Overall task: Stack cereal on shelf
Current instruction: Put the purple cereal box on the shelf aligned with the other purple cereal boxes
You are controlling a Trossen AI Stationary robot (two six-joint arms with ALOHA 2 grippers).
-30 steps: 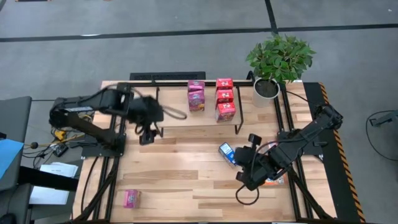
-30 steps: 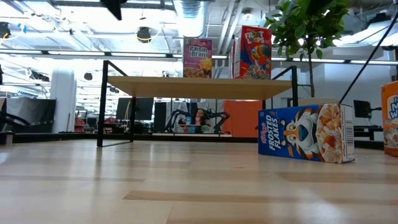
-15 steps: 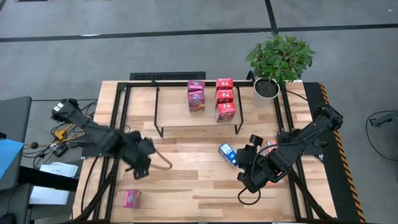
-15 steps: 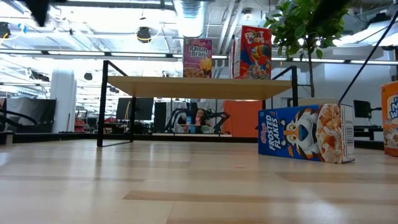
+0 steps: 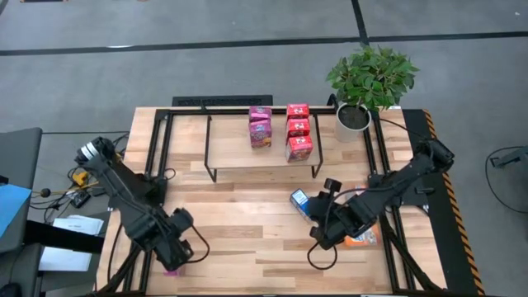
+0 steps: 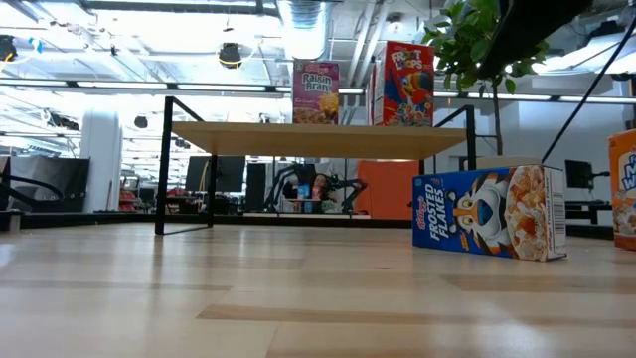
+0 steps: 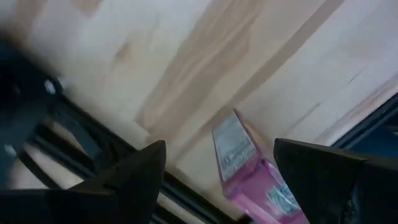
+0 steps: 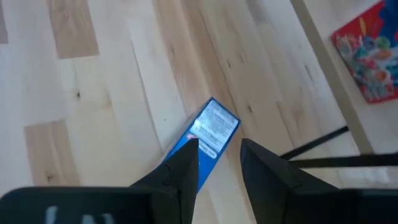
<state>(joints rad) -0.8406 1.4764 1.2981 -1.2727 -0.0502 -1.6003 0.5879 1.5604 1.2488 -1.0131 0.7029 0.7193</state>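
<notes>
A magenta-pink cereal box (image 5: pixel 171 268) lies flat near the table's near-left corner. My left gripper (image 5: pixel 176 247) hangs over it, pointing down and open, and its fingers (image 7: pixel 143 174) are still well above the box (image 7: pixel 249 174) without touching it. A blue cereal box (image 5: pixel 300 200) lies on its side right of centre. My right gripper (image 5: pixel 317 221) slants down toward this blue box (image 8: pixel 210 127), fingers a little apart with nothing between them. The shelf (image 5: pixel 231 144) at the far side carries two pink boxes (image 5: pixel 261 125) and three red boxes (image 5: pixel 298 129).
An orange box (image 5: pixel 363 240) lies under my right arm and also shows in the low view as an orange box (image 6: pixel 624 194). A potted plant (image 5: pixel 363 82) stands at the far right, beside the shelf. Bare tabletop (image 5: pixel 239 214) lies between the two arms.
My left gripper has swung from the shelf's front toward the table's near-left corner, sinking and rolling its wrist, and now hangs over the pink box. My right gripper has sunk slightly toward the blue box. No box has moved.
</notes>
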